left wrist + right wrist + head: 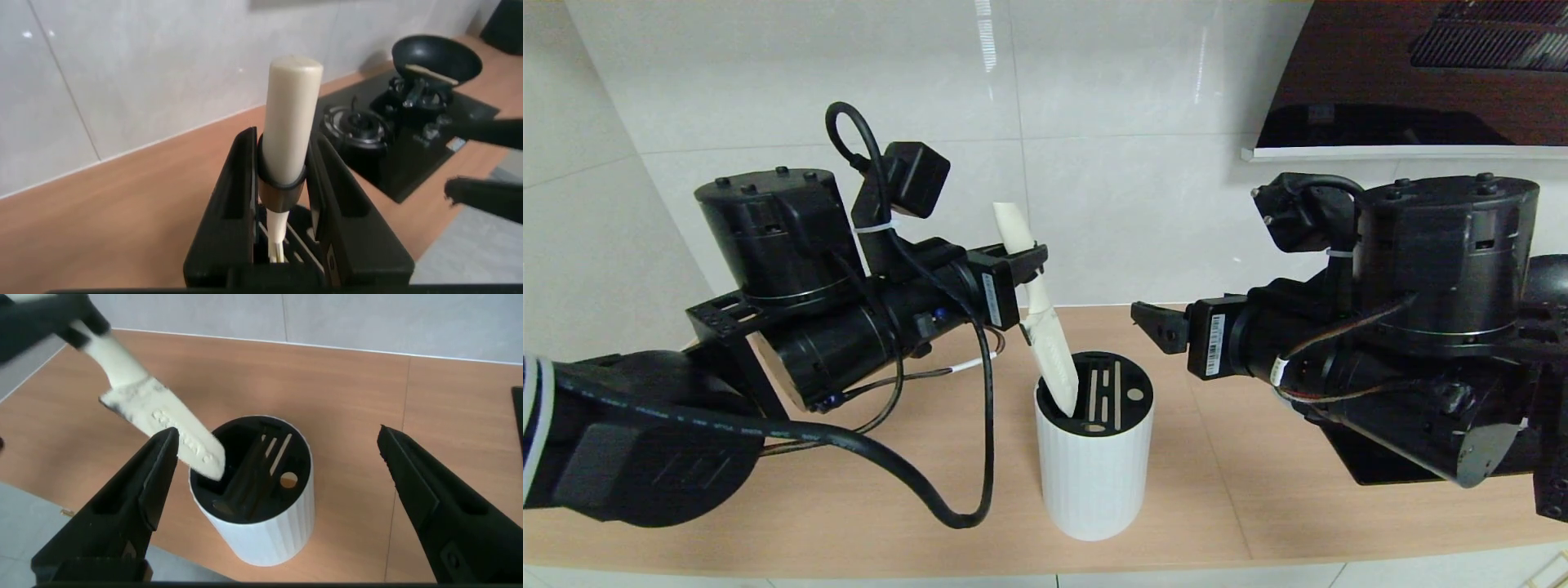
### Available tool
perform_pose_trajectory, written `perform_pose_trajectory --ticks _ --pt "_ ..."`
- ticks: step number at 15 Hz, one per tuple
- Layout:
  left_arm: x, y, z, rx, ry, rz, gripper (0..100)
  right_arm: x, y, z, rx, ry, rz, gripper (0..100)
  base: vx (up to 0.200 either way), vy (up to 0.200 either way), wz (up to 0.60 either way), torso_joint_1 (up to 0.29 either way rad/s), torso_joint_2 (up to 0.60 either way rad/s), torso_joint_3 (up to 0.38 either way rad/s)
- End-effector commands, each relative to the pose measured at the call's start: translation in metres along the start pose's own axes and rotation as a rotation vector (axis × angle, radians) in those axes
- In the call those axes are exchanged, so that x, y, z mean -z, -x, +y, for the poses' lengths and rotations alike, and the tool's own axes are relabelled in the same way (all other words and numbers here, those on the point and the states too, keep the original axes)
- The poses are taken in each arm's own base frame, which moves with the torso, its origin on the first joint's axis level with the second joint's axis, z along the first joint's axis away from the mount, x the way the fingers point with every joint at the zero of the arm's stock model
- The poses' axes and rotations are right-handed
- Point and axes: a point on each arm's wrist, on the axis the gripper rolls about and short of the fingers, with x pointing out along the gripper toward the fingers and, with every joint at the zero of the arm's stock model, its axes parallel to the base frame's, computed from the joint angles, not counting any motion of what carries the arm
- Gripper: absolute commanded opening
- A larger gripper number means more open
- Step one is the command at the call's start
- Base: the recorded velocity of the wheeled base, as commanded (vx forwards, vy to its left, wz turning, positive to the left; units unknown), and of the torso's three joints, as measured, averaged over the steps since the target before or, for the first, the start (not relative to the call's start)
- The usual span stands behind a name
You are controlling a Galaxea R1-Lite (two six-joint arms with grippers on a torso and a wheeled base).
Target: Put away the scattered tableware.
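My left gripper [1029,265] is shut on the handle of a cream-white knife [1045,343], holding it tilted. The blade tip hovers just over the black slotted top of the white ribbed knife holder [1094,465], which stands mid-counter. In the left wrist view the handle [286,122] stands up between my left gripper's [282,184] jaws. My right gripper [1153,320] hangs open just right of the holder, a little above its top. In the right wrist view it [278,437] straddles the holder [261,531] from above, with the knife blade [163,416] over the holder's edge.
A black cooktop [1372,465] lies on the wooden counter [890,457] to the right, with a burner [355,122] and a black pan [437,53] on it. A tiled wall runs behind. A dark range hood [1421,73] hangs top right. The counter's front edge is near.
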Motion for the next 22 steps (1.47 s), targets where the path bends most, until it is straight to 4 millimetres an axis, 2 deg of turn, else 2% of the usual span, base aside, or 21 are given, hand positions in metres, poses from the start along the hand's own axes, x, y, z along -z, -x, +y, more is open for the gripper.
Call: perform_pose_trajectory --ticks 1,9,12,16,22 --pt "0.007 -0.003 0.000 0.001 0.002 0.021 0 0.001 0.000 0.000 -0.001 0.001 0.002 100 0.000 0.000 0.00 0.000 0.00 0.000" --pt "0.037 -0.020 -0.009 0.021 0.003 0.086 0 0.001 -0.001 0.000 0.001 0.001 0.003 100 0.000 0.000 0.00 0.000 0.00 0.000" --pt "0.055 -0.028 -0.007 -0.002 -0.067 0.117 0 0.001 -0.001 0.000 0.001 0.002 0.004 100 0.000 0.000 0.00 0.000 0.00 0.000" --pt "0.073 -0.040 -0.014 -0.012 -0.082 0.111 0 0.001 -0.001 0.000 0.001 0.002 0.004 100 0.000 0.000 0.00 0.000 0.00 0.000" --pt "0.084 -0.044 -0.019 -0.012 -0.088 0.131 0 0.002 -0.001 0.000 0.002 0.002 0.005 100 0.000 0.000 0.00 0.000 0.00 0.000"
